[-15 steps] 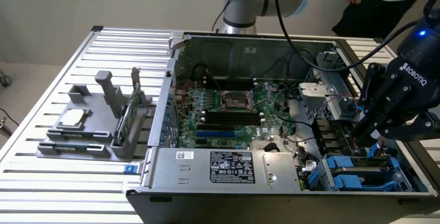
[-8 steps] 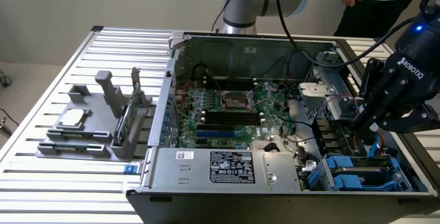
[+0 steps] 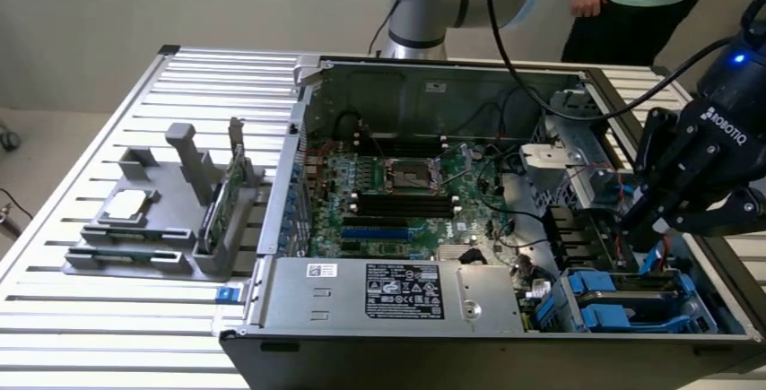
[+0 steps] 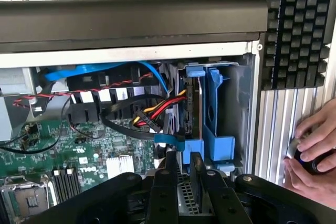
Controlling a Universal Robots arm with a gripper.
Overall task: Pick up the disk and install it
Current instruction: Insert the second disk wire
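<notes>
Disk position: the disk [image 4: 190, 108] is standing on edge in the drive bay [image 4: 220, 103] of the open computer case [image 3: 419, 65], between blue plastic rails, with red, yellow and black cables [image 4: 152, 114] lying just beside it.
Bay in the exterior view: the bay is sitting in the lower right of the frame, at the case's corner, well apart from the motherboard [image 3: 407, 193] in the middle.
End effector position: the end effector [image 3: 640, 229] is hanging over that same corner at the right of the exterior frame; in the wrist view the end effector [image 4: 182, 157] is lining up with the disk's near end, touching or just short of it.
End effector state: the pictures are not showing whether it is clamped on the disk or merely straddling it, so that cannot be told.
Handling, weight: judging by the metal body, the disk is likely feeling dense and quite stiff, not bending under a grip.
Handling, surface: bare metal faces are probably slippery; the plastic rails are giving better purchase.
Handling, fragility: it is likely sensitive to knocks and twisting in the slot.
Where to hold: across the thin sides at the near end, keeping clear of the cables.
Surroundings: a person's hand [image 4: 315, 145] is resting on the table [image 3: 72, 229] outside the case.
</notes>
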